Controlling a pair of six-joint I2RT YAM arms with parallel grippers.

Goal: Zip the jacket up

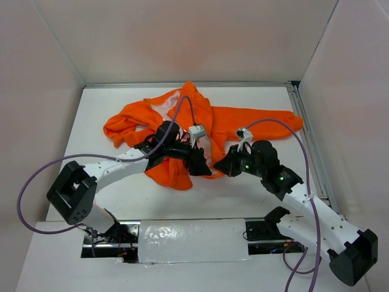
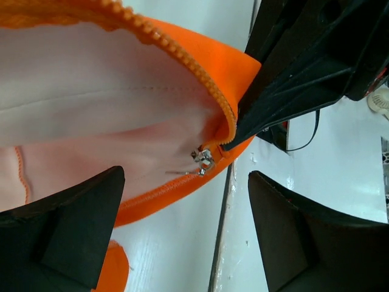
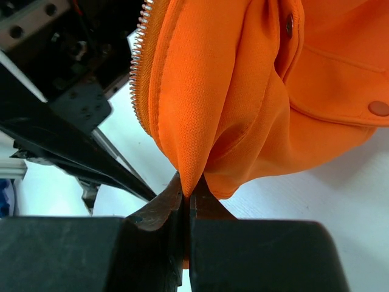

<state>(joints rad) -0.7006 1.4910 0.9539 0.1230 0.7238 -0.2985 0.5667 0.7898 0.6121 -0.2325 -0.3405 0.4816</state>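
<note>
The orange jacket (image 1: 255, 118) lies crumpled mid-table, its pale lining (image 2: 91, 91) showing. My left gripper (image 1: 203, 167) hovers open over the hem, nothing between its fingers (image 2: 67, 231). The silver zipper slider (image 2: 203, 161) sits at the bottom of the toothed edge, just beyond the left gripper (image 2: 185, 225). My right gripper (image 3: 188, 194) is shut on a fold of the jacket (image 3: 213, 109) at its bottom corner, beside the zipper teeth (image 3: 138, 67). In the left wrist view its dark fingers (image 2: 285, 97) pinch the fabric next to the slider.
White walls enclose the table on three sides. A metal rail (image 1: 307, 134) runs along the right edge. Purple cables (image 1: 36, 176) loop from both wrists. A dark seam (image 2: 222, 231) crosses the tabletop, and a taped patch (image 1: 188, 240) sits between the arm bases.
</note>
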